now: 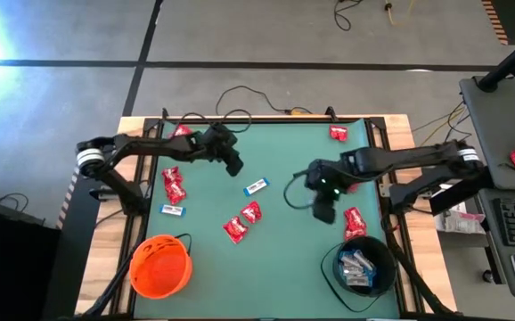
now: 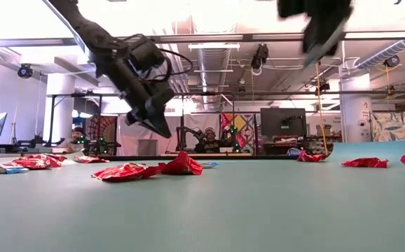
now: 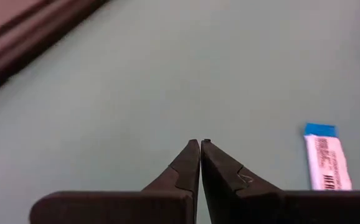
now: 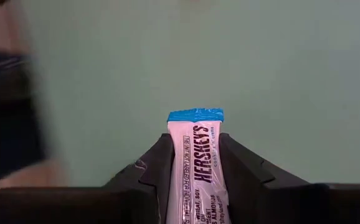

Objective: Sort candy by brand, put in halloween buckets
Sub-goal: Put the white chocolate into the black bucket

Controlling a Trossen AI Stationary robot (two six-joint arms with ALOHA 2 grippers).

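My right gripper [image 4: 195, 138] is shut on a narrow blue-and-white candy [image 4: 197, 163] and hangs above the table near the black bucket [image 1: 362, 266], which holds several blue-and-white candies. My left gripper [image 3: 200, 144] is shut and empty. It hovers over the table's far middle [image 1: 233, 165], close to a loose blue-and-white candy [image 1: 256, 186] lying flat. Another blue-and-white candy [image 1: 173, 210] and red candies [image 1: 173, 185] [image 1: 242, 221] lie on the mat. The orange bucket [image 1: 160, 265] stands at the near left. My right gripper pinches the blue-and-white candy between its two fingers, which lie on its long side edges [image 4: 175, 155]. The candy runs along the fingers, and its blue end [image 4: 195, 116] sticks out past the fingertips. The candy is lifted clear of the table.
More red candies lie at the far edge [image 1: 339, 133], near the far left [image 1: 183, 131] and beside the black bucket [image 1: 354, 221]. Cables run along the far edge of the table. Bare green mat shows in the near middle [image 1: 266, 276].
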